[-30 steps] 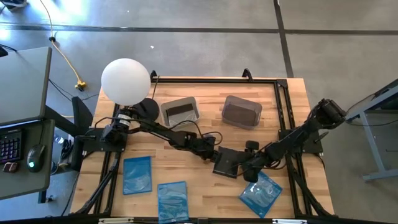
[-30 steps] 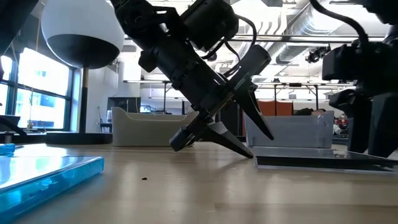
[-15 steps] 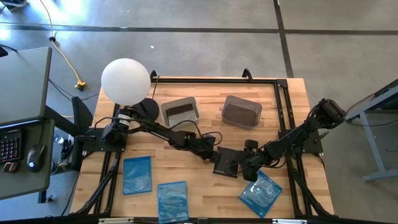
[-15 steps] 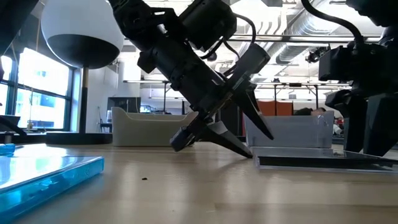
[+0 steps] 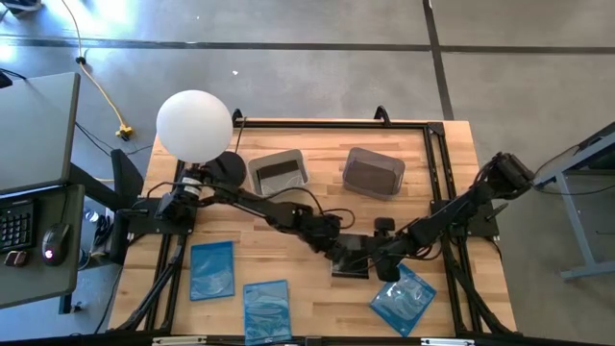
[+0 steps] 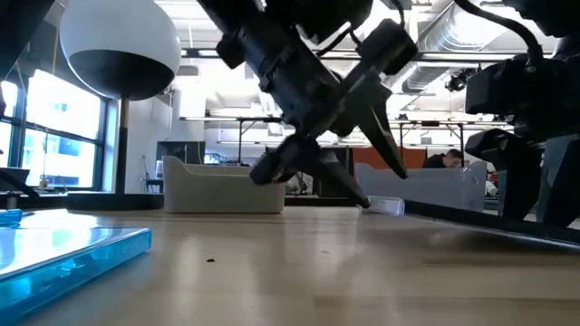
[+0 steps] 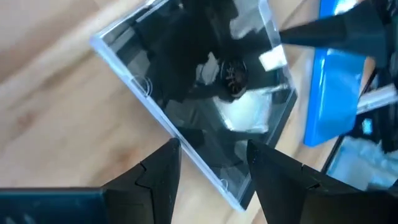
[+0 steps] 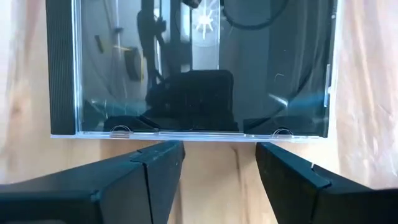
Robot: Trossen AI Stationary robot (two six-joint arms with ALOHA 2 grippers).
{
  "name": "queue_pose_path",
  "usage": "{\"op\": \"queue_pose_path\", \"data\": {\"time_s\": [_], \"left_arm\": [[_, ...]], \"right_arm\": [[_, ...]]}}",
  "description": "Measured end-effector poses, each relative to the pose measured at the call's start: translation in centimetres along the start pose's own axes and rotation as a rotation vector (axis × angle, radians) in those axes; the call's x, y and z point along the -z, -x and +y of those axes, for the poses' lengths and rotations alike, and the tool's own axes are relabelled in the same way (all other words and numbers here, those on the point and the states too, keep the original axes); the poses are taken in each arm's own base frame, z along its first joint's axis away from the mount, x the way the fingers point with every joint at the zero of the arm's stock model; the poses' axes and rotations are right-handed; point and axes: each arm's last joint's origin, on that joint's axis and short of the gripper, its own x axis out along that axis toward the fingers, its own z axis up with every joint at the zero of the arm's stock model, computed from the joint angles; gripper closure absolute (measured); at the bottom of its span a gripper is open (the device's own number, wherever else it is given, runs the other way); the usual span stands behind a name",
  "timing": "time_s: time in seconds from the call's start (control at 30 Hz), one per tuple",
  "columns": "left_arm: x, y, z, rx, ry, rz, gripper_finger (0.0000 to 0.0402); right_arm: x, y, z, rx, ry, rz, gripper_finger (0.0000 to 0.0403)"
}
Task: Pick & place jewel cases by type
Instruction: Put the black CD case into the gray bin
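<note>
the black jewel case [image 5: 353, 260] lies near the middle of the wooden table [image 5: 307, 284], caught between the two arms. the left gripper [image 5: 337, 252] is at the case's left side with its fingers spread, and the left wrist view shows a corner of the case reaching into the gap between them. in the low view that end is tilted up off the table while the far end slopes down toward the wood, so the case looks propped or levered rather than pinched. the right gripper [image 5: 381, 258] waits just beside the opposite edge, unclenched, its fingers in front of the long side and holding nothing. the step in hand looks like getting a thin flat case up off the surface so it can be taken. to do it well, the left arm should keep the raised edge steady and not push sideways, since glossy plastic will skate on the wood. the right gripper should come in low and level, centre the edge between its fingers, and close on the thickness before any lift. the crumpled-looking blue jewel case [image 5: 403, 299] sits near the right arm, so that elbow needs room. the grey tub [image 5: 373, 174] with dark contents at the table's back looks the likely destination.
</note>
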Motion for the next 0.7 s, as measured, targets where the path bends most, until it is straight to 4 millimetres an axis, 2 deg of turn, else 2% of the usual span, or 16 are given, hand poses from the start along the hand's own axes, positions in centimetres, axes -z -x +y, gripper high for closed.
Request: {"op": "queue_pose_path", "data": {"time_s": [0.1,0.23,0.4,0.57,0.7], "left_arm": [[0.3,0.4,-0.7,-0.007,-0.013,0.060,0.0222],[1.6,0.6,-1.2,-0.040,-0.006,0.159,0.0222],[3.6,0.9,-1.8,-0.117,0.019,0.232,0.0222],[5.9,1.1,-1.9,-0.211,0.038,0.294,0.0222],[7.9,1.4,-1.6,-0.296,0.059,0.365,0.0222]], "right_arm": [[-0.4,-0.1,0.3,-0.043,0.023,-0.034,0.0201],[-1.2,-0.2,1.0,-0.120,0.046,-0.116,0.0201],[-2.3,-2.1,2.1,-0.164,0.097,-0.195,0.0201],[-4.7,-4.7,4.0,-0.123,0.169,-0.178,0.0201],[-7.5,-5.8,5.7,-0.118,0.225,-0.193,0.0201]]}}
